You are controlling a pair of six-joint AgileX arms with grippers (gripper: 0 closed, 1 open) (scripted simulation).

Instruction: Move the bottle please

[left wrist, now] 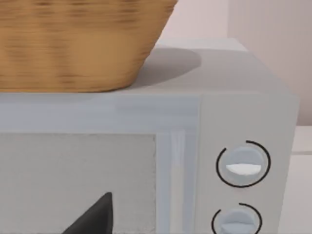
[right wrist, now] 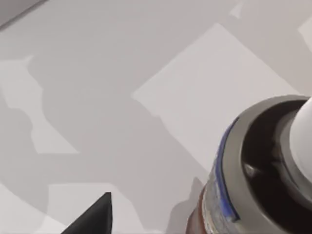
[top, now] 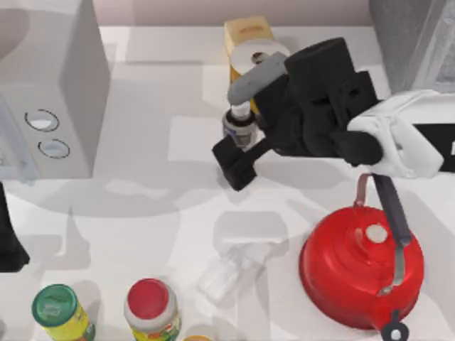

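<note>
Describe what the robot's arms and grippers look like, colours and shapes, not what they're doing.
The right arm has a glossy white rounded shell with a black section at the picture's edge, ending in a blocky matte black wrist housing. The right gripper has one grey finger and one black angular finger. In the top view the left arm is a plain black shape at the table's left edge.

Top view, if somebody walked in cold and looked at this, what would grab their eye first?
Probably the big red kettle at the table's lower right, the brightest thing there. Next, the right gripper reaching in from the right, its black fingers at the small white-capped bottle near the middle back, in front of a yellow carton. On the left sits a grey microwave, with a green-lidded jar and a red-lidded jar along the front edge.
</note>
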